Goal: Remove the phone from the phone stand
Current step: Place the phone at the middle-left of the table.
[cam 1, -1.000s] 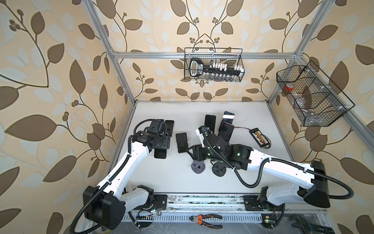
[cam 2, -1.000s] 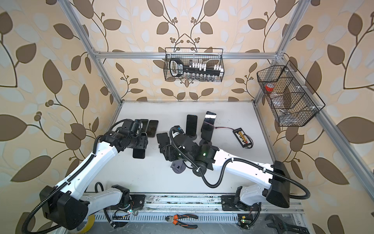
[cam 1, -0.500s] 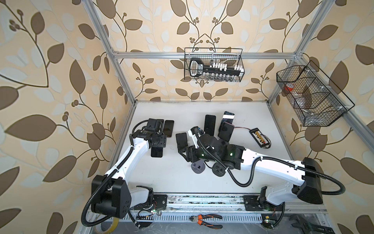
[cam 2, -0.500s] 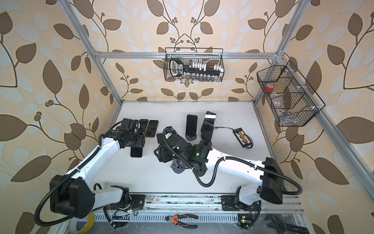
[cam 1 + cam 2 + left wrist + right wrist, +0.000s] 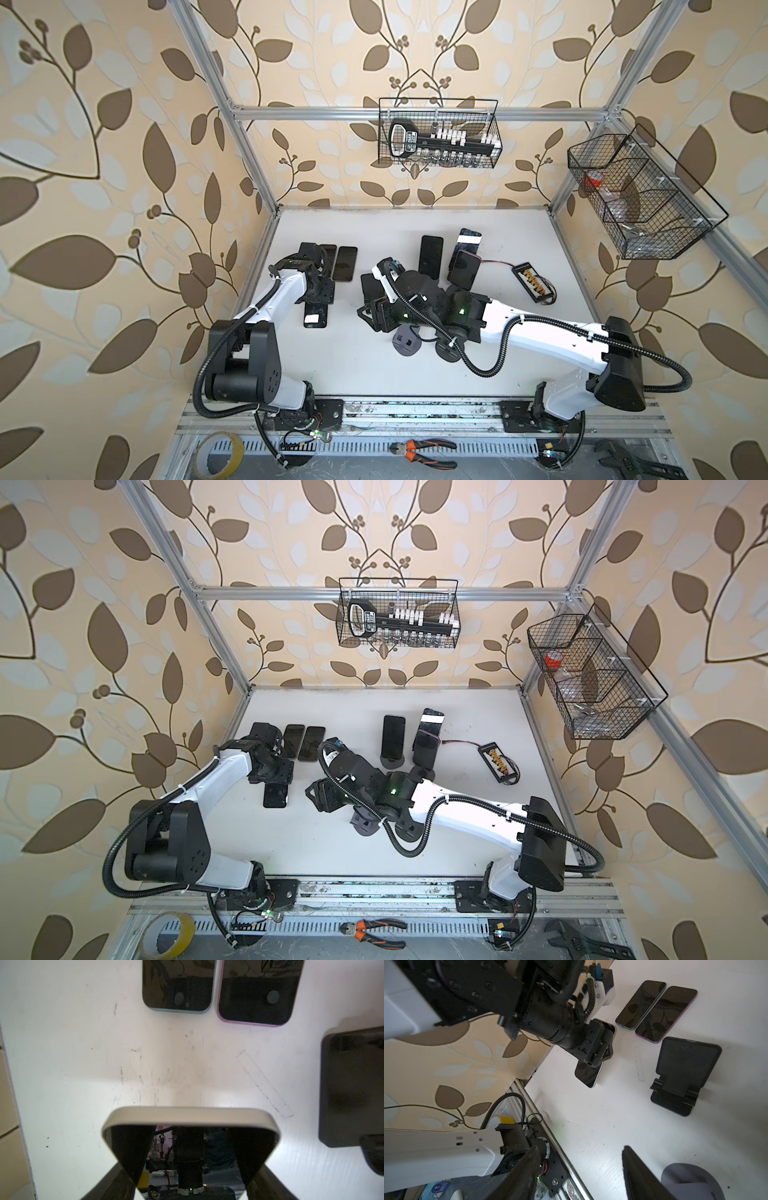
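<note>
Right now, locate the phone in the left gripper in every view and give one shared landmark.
Top view: phone left of centre, in the left gripper.
Top view: same spot.
Left wrist: phone fills the near foreground, white rim showing.
Right wrist: phone pokes out beneath the left gripper.
Landmark: the two flat phones side by side beyond it.

The phone (image 5: 588, 1076) is black with a pale rim. It is held at one end by the left gripper (image 5: 602, 1057), with the shiny screen turned up. It is seen off the stand, low over the white table (image 5: 591, 1126). The phone stand (image 5: 683, 1068) is black and empty. It is set on the table just beside the phone, not touching it.
</note>
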